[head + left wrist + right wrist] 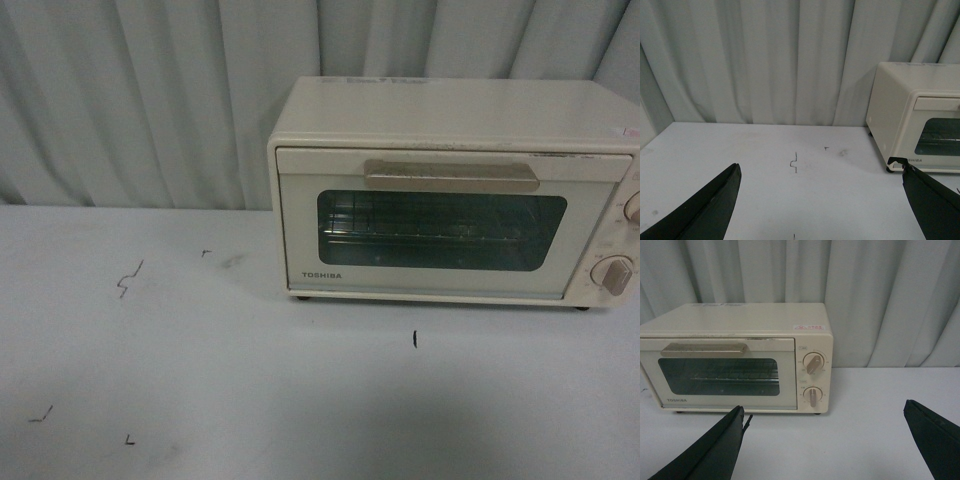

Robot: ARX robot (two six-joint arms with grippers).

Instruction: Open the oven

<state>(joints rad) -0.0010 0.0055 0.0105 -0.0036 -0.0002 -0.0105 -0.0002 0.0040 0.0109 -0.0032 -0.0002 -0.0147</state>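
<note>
Left jaws: your left jaws are spread wide with nothing between them; only bare bench [790, 200] shows through the gap.
Right jaws: your right jaws are equally wide apart and empty, facing the oven [740, 322] and apart from it.
Oven: in your front view the oven stands at 2 o'clock on the bench, its back toward the curtain [150, 100].
Door: the door [300, 225] is shut and upright; the wire rack [420, 225] shows through its glass.
Handle: the handle [450, 175] sits at 12 o'clock of the window, with nothing touching it.
Knobs: two knobs [812, 364] sit at 3 o'clock of the door, one above the other.
Marks: small pen marks [130, 278] lie at 9 o'clock of the oven.
</note>
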